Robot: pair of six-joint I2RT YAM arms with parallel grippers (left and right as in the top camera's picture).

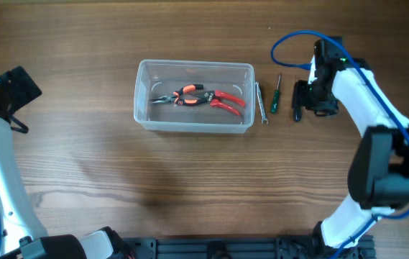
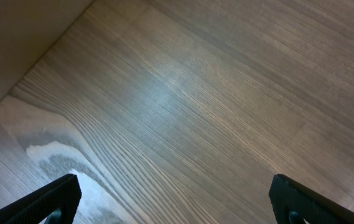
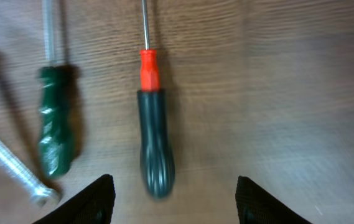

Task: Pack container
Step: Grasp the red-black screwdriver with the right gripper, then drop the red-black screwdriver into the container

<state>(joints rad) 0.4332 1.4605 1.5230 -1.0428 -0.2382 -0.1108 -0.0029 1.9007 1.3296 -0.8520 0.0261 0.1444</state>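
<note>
The clear plastic container stands mid-table with red-and-orange-handled pliers lying inside. To its right lie a silver wrench, a green-handled screwdriver and a black-handled screwdriver. My right gripper hovers over the black screwdriver. In the right wrist view its fingers are open, with the butt of the black handle with the red collar just ahead and between them, nearer the left finger. My left gripper is open and empty at the far left, over bare wood.
In the right wrist view the green screwdriver lies left of the black one, and the silver wrench's end lies further left. The wooden table's left edge shows in the left wrist view.
</note>
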